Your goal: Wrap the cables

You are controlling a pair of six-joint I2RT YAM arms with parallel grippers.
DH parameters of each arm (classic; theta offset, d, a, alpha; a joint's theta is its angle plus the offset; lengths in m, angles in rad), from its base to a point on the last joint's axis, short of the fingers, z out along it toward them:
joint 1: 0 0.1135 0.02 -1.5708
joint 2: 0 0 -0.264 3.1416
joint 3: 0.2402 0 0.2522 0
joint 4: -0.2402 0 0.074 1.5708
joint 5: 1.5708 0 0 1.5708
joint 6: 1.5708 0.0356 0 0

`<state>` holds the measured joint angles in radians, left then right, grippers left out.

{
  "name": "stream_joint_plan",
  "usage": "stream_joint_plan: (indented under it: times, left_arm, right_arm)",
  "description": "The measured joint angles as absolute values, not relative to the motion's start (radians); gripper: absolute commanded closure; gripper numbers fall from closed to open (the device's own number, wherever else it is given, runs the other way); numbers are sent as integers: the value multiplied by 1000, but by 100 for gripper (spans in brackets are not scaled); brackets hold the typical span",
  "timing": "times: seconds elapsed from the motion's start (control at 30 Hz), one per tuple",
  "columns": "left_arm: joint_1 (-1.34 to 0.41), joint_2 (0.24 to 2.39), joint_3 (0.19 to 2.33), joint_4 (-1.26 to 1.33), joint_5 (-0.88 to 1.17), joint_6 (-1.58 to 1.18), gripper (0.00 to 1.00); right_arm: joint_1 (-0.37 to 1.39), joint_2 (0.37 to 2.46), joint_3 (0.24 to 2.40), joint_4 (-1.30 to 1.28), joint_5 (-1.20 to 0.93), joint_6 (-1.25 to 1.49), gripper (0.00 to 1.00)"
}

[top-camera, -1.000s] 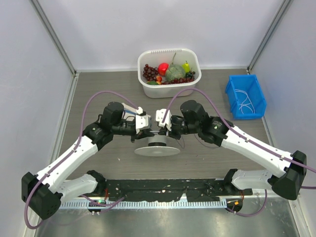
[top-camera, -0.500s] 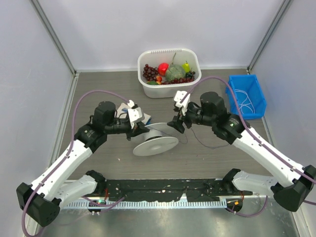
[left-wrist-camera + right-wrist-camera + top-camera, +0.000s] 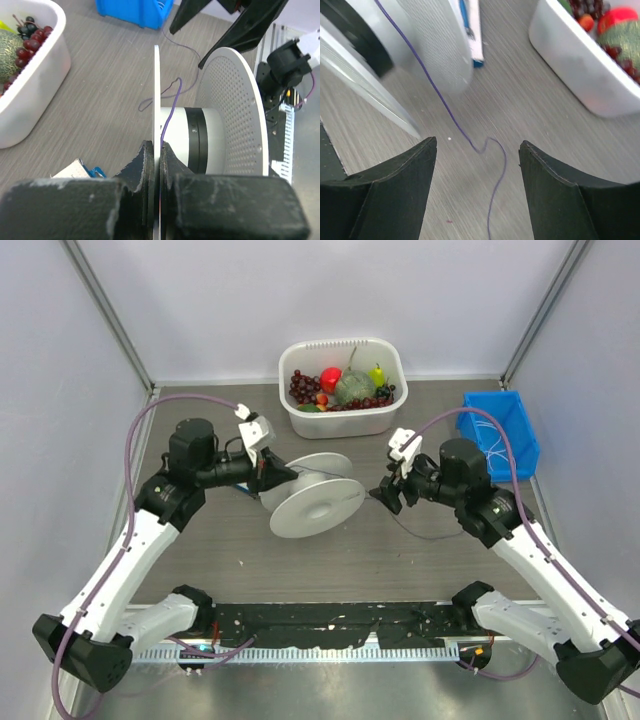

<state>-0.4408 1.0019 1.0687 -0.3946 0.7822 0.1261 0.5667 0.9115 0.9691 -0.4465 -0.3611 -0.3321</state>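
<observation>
The left jaws are clenched on the rim of the white spool's [image 3: 315, 502] thin flange [image 3: 156, 90], their black fingers [image 3: 142, 167] pinching it from both sides. The spool is held tilted on edge over the middle of the bench [image 3: 250, 560]; whether it touches the bench cannot be told. A thin purple cable [image 3: 168, 112] starts right beside the left jaws' tips, crosses the core [image 3: 200, 135] and loops down onto the bench to the right. The right jaws stand released just right of the spool, spread wide. In the right wrist view the purple cable lies on the bench in the gap between them, touching neither finger. More cables, thin white strands [image 3: 497, 448], lie in the blue bin [image 3: 475, 430] at the far right. A white tub [image 3: 340, 424] of fruit [image 3: 345, 385] sits at the far edge.
</observation>
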Motion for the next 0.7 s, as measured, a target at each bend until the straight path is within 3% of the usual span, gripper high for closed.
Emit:
stream_joint_plan:
  times: [0.27, 0.7]
  left_arm:
    - [-408, 1059, 1201, -417, 741, 5, 100]
    - [-396, 1137, 1329, -461, 610, -174, 100]
  right_arm:
    - [337, 900, 843, -448, -419, -308, 28]
    - [303, 1042, 686, -413, -547, -288, 30]
